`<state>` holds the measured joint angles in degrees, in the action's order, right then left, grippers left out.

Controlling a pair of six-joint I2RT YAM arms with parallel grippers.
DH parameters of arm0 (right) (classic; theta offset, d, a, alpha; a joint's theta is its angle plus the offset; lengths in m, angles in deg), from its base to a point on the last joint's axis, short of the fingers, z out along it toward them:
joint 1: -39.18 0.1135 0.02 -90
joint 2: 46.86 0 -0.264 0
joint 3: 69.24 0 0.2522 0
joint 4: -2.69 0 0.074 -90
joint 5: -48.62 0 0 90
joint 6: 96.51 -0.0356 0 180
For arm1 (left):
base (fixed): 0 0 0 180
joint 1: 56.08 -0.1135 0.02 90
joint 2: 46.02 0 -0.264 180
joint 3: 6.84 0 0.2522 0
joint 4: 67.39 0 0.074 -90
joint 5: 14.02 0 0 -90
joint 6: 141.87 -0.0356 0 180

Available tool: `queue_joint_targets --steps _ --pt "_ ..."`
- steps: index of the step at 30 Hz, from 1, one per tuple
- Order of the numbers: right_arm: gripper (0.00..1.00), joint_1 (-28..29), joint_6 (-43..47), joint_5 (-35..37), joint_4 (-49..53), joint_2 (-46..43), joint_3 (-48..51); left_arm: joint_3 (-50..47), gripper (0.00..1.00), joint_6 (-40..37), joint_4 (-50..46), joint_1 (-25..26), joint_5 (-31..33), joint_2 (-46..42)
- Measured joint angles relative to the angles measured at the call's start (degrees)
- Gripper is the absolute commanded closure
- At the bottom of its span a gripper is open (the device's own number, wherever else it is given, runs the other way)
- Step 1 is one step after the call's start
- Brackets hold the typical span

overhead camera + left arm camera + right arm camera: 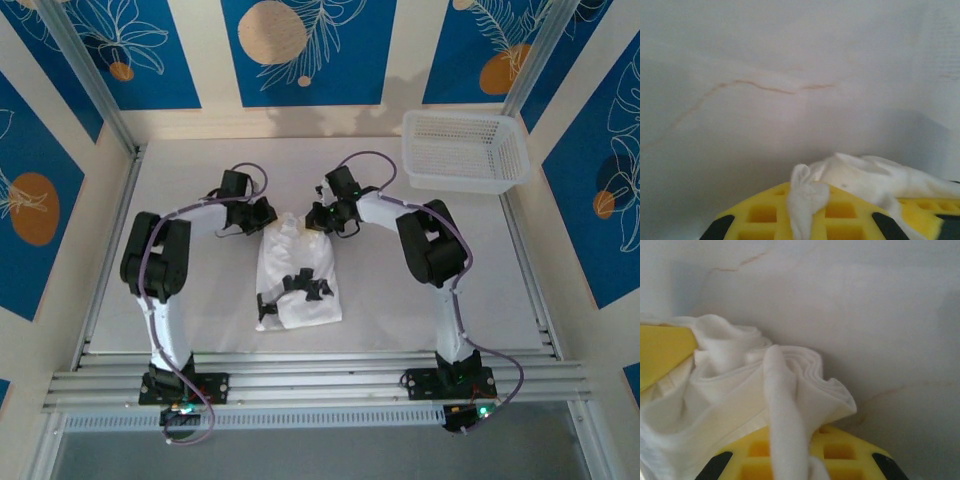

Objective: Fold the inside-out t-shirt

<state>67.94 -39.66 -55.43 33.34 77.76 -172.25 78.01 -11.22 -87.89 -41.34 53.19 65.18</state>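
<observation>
The inside-out t-shirt (298,290) lies in the middle of the table as a narrow, wrinkled white bundle with dark marks on it. Its far end is bunched up between the two grippers. My left gripper (266,217) is shut on the far left corner. In the left wrist view a pinch of white cloth (806,197) stands up between the yellow pads (762,212). My right gripper (324,217) is shut on the far right corner. In the right wrist view a thick fold of the t-shirt (782,390) runs down between its yellow pads (850,452).
A white mesh basket (465,150) stands at the back right corner of the table (180,170). Metal rails (320,380) run along the near edge by the arm bases. Bare white table surface lies left and right of the shirt.
</observation>
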Motion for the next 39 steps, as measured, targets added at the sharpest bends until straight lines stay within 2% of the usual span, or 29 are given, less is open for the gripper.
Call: queue_joint_targets --steps 4,6,9,12,15,18,21,24,28,31,35,39 --pt "1.00 0.0 1.4 -0.6 2.6 -10.2 -0.3 -0.5 1.00 0.9 -0.4 -0.7 -2.3 -13.0" --pt "1.00 0.0 2.7 -1.3 2.4 -17.1 -1.1 0.3 1.00 0.8 -1.2 -1.1 -2.4 -22.8" --pt "1.00 0.6 4.8 -2.0 -2.9 -29.5 0.9 1.0 1.00 0.3 -1.2 -1.4 -2.0 -36.0" --pt "1.00 2.7 6.4 -1.6 -13.8 -42.7 11.7 -4.7 1.00 0.7 1.5 -0.9 -0.9 -47.8" --pt "1.00 5.7 7.2 -1.2 -24.5 -50.5 26.3 -18.5 1.00 1.9 4.5 1.0 0.5 -58.0" --pt "1.00 7.2 5.6 -0.9 -32.4 -49.7 42.4 -32.9 1.00 3.1 4.2 3.1 1.4 -59.9" --pt "1.00 8.7 2.8 0.7 -34.4 -45.7 57.5 -44.2 1.00 4.6 1.3 5.7 1.6 -58.5" --pt "1.00 12.9 0.3 1.2 -34.7 -47.3 67.3 -50.2 1.00 5.7 -3.4 9.8 1.4 -61.1" --pt "1.00 15.9 -1.7 3.8 -35.8 -56.4 70.7 -51.2 1.00 6.0 -5.8 10.7 2.1 -67.7" --pt "1.00 16.5 -2.0 6.7 -34.8 -63.2 70.6 -50.7 1.00 5.7 -5.4 10.7 2.7 -68.5" --pt "1.00 15.8 -1.0 10.6 -31.1 -67.9 68.5 -46.7 1.00 3.9 -4.6 10.7 3.6 -62.8" --pt "1.00 10.5 0.2 13.3 -29.0 -65.9 64.3 -39.5 1.00 0.4 -2.8 10.8 6.8 -55.3"
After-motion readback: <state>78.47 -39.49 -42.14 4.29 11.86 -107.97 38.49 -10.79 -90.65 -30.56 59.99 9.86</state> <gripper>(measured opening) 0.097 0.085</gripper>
